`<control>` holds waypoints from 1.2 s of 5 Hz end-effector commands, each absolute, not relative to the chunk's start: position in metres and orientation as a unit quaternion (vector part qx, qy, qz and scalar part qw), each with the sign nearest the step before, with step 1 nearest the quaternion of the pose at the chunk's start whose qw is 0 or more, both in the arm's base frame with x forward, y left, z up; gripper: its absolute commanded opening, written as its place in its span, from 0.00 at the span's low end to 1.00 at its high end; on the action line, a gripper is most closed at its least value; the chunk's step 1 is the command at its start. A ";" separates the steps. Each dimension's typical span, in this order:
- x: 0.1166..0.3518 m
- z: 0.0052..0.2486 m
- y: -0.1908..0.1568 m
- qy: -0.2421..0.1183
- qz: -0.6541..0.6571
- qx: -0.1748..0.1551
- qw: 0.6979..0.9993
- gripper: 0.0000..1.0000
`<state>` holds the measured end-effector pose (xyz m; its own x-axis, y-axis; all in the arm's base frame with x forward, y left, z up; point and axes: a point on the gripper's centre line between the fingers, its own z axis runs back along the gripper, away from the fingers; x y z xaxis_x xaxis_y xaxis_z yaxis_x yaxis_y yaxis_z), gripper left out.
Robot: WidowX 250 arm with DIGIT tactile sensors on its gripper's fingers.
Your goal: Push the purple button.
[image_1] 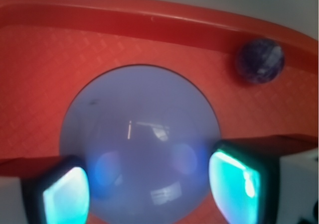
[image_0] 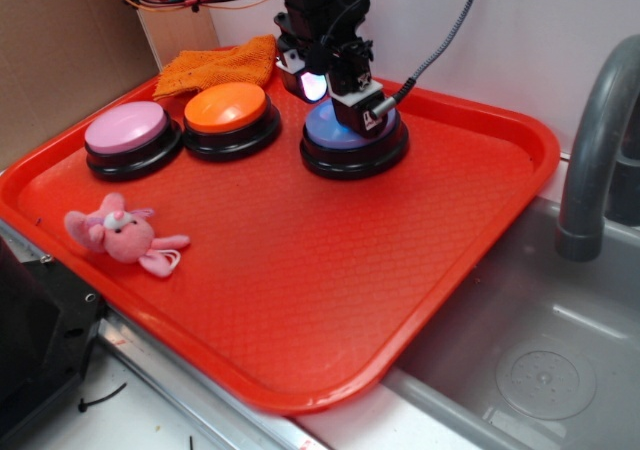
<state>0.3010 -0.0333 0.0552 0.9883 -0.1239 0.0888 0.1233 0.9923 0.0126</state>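
Red plastic is filling most of what I am seeing: one tray (image_0: 300,300) with a waffled floor and a raised rim, lying beside one grey sink (image_0: 520,370) whose single curved faucet (image_0: 595,160) is rising at the right edge. On that tray three dome buttons are sitting in a loose row near the far rim, each on its own black base. I am counting one purple button (image_0: 345,145), the largest of the three and the farthest right, one orange button (image_0: 230,115) in the middle, and one pale pink button (image_0: 130,135) at the left end, just beside the orange one. My claw (image_0: 340,95) is hanging directly over the purple button, low on its dome, though I cannot tell whether I am actually touching it. In the wrist view the periwinkle dome (image_1: 142,144) is taking up the centre, and my two fingers (image_1: 234,184), glowing teal, are standing spread apart, one on each side of it with nothing between them but the button top below, so my claw is released and gripping nothing. One orange cloth (image_0: 220,65) is lying crumpled at the far rim behind the orange button. One pink plush toy (image_0: 120,235) is lying on the tray's near left part, well apart from the buttons. One small dark purple ball (image_1: 259,59) is resting against the far rim, near the purple button.
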 end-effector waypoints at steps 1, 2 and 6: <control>0.302 0.109 -0.030 -0.087 -0.045 0.022 0.995 1.00; 0.292 0.132 -0.025 -0.092 -0.038 0.040 0.994 1.00; 0.264 0.164 -0.016 -0.094 -0.057 0.065 0.992 1.00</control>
